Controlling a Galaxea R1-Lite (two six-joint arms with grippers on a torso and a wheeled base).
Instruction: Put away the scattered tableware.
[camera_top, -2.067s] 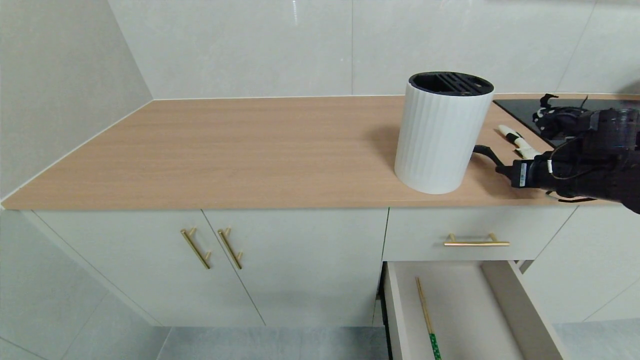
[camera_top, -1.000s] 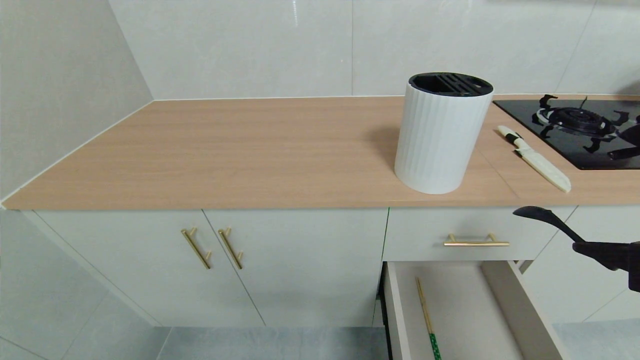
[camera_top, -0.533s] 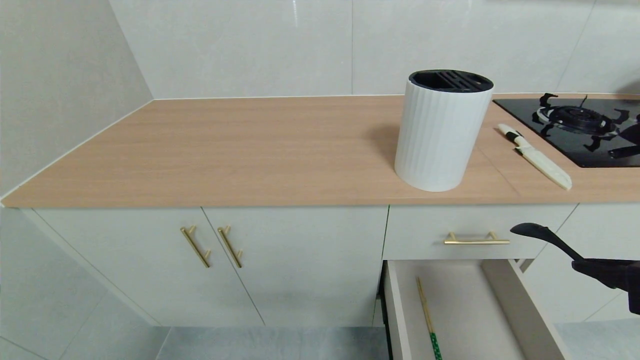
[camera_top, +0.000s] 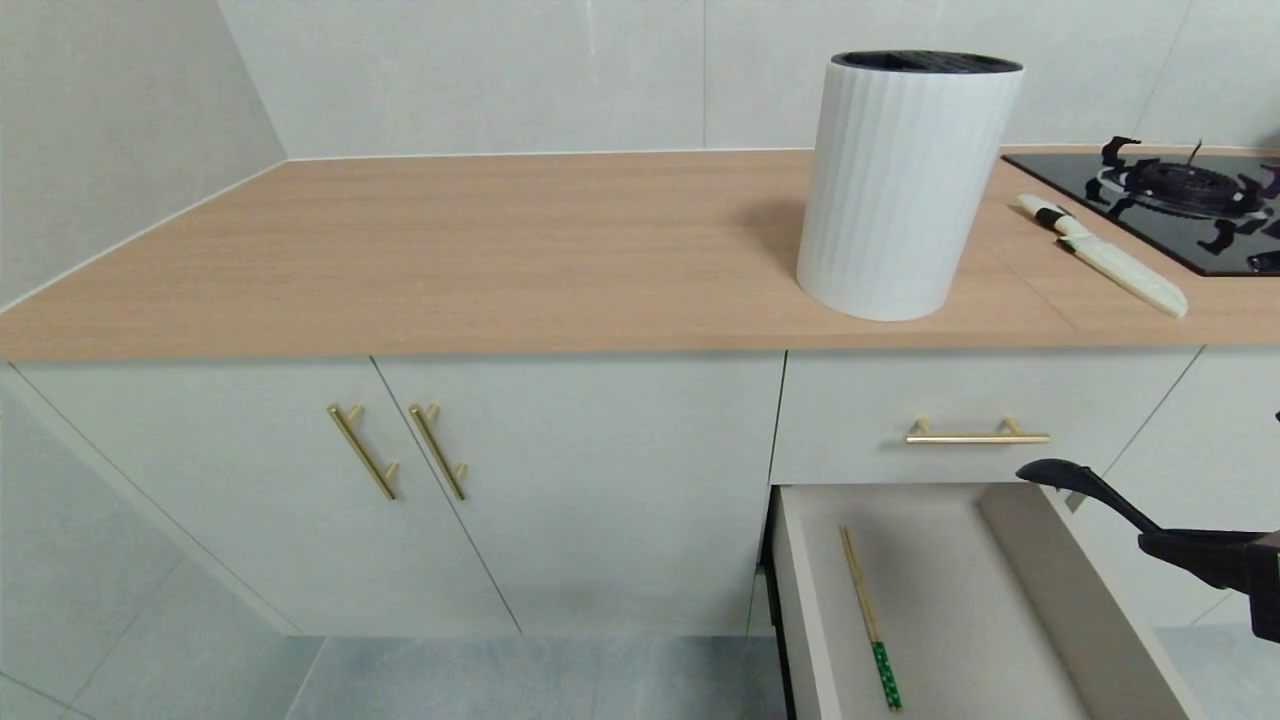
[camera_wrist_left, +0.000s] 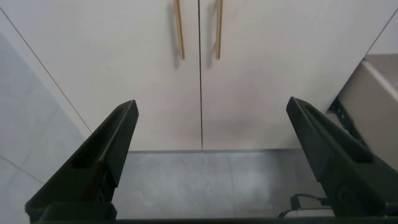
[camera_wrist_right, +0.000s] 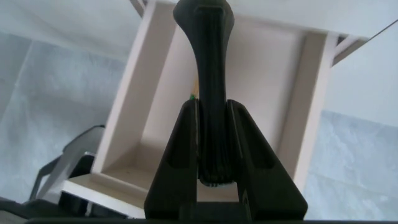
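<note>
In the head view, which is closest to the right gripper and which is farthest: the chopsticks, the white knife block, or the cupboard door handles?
1. Chopsticks: in the open drawer, below and to the left of the right gripper holding the black spoon.
2. White knife block: up on the countertop, farther back.
3. Cupboard door handles: far off to the left.

One white knife block (camera_top: 905, 190); one knife (camera_top: 1105, 257); one black spoon (camera_top: 1095, 492); one open drawer (camera_top: 1060, 590); three gold handles (camera_top: 977, 436); one stove burner (camera_top: 1180, 185); chopsticks (camera_top: 868, 615), one or two, unclear
</note>
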